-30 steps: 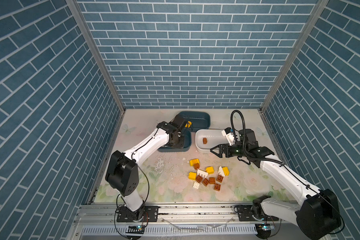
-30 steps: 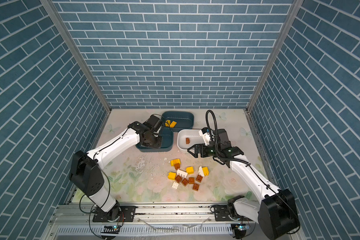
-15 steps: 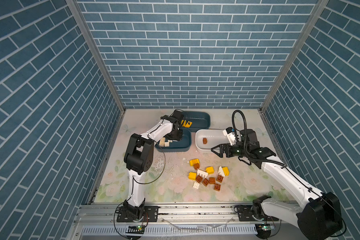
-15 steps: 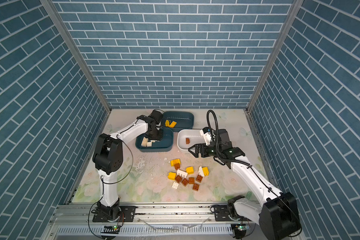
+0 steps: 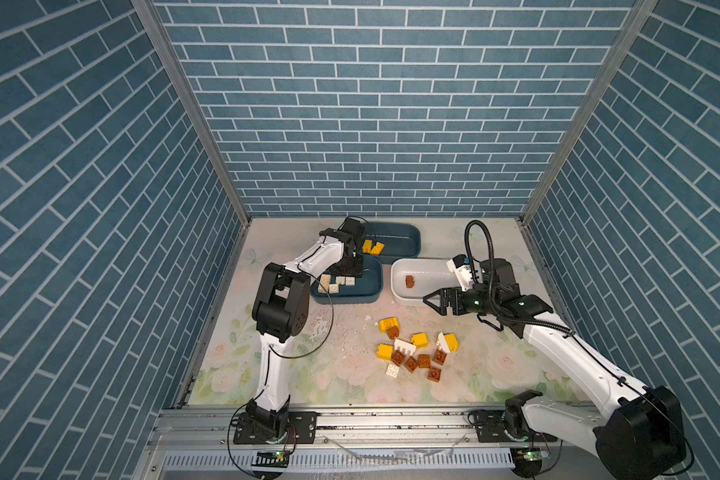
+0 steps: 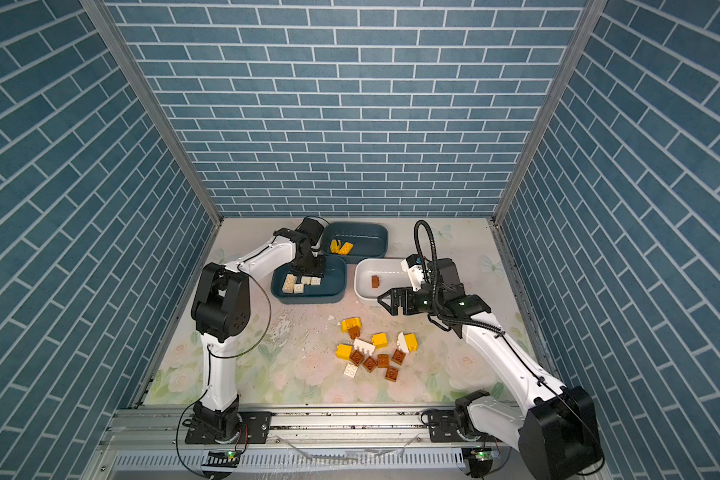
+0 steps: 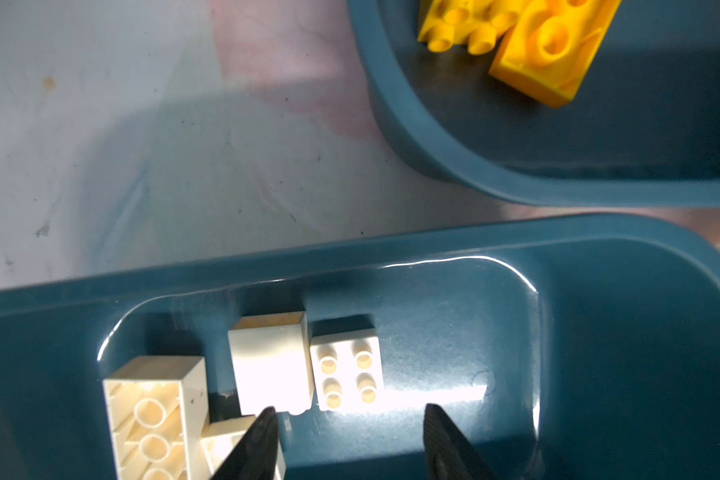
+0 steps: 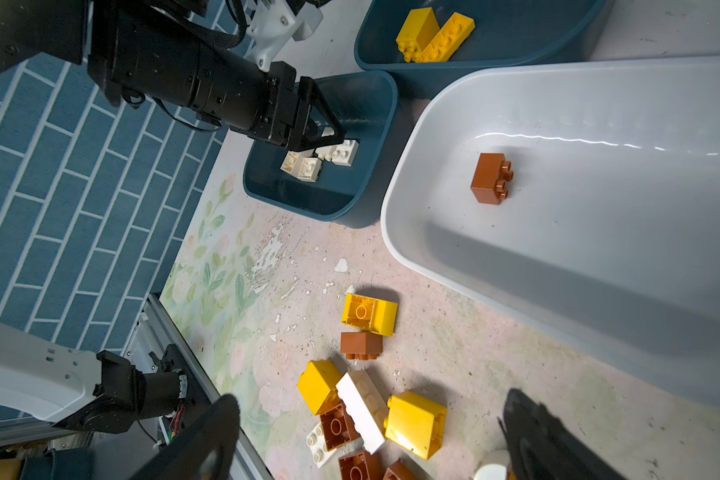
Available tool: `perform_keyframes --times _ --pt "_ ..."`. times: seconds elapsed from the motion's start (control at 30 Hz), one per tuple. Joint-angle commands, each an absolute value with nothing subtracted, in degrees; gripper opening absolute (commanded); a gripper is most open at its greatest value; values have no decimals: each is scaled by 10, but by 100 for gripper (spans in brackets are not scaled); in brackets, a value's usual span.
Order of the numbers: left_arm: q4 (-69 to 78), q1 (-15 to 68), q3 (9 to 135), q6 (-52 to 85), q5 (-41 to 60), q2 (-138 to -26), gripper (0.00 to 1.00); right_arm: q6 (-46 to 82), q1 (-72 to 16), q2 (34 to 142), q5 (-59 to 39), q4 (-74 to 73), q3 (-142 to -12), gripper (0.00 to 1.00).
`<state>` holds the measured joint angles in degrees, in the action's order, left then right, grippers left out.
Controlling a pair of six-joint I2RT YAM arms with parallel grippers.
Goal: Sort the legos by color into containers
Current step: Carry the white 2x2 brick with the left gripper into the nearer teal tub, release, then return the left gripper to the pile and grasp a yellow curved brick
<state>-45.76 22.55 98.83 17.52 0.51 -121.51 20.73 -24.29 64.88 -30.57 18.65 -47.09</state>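
L claw (image 7: 348, 411) hangs nose-down inside the near dark-teal rounded plastic tub (image 5: 366, 286), jaws spread w/ nothing btwn them. In the left wrist view one black fingertip (image 7: 262, 419) sits just beside a small white brick tipped on its side (image 7: 271, 365). Next to that lies a square white four-stud brick (image 7: 346, 370), studs up. The long cream brick (image 6: 288, 282) is flipped, hollows up, long axis approx 1–7 o'clock in a top view.

That tub runs 9–3. At its 1 o'clock, w/ a sliver of table btwn, sits the far dark-teal plastic tub (image 5: 400, 257), also 9–3, holding two yellow bricks (image 5: 373, 248); the longer one lies approx 2–8. The L forearm (image 5: 316, 257) covers the near tub's far-left corner.

At 3 o'clock of the near tub is the white plastic tub (image 5: 429, 274), w/ one brown brick (image 5: 410, 282) on its side, studs sideways. R claw (image 5: 431, 301) hovers over that tub's near rim, pointing to 9 o'clock, jaws wide apart & empty.

At the white tub's 6 o'clock is a loose heap of yellow, white & brown studded bricks (image 5: 419, 340) on the flower-print tabletop (image 5: 329, 374). Its long white brick (image 5: 404, 346) lies approx 10–4.
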Motion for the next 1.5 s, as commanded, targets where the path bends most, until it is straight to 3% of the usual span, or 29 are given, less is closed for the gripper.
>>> perform_keyframes --times 0.0,0.23,0.53,0.8,1.13,1.47 --pt "-491 223 996 173 26 -1175 60 206 -244 642 -297 193 -487 98" --pt "-512 256 922 178 67 -1070 65 207 -244 644 -297 193 -484 99" --pt "-436 360 753 115 95 -964 72 207 -244 643 -299 197 -478 99" --pt "-366 424 678 -4 89 -978 71 211 -244 627 -298 200 -467 98" --pt "-302 427 641 -135 77 -1014 67 210 -244 586 -289 229 -451 99" --pt "-283 429 659 -149 64 -1057 66 205 -244 571 -283 253 -450 99"
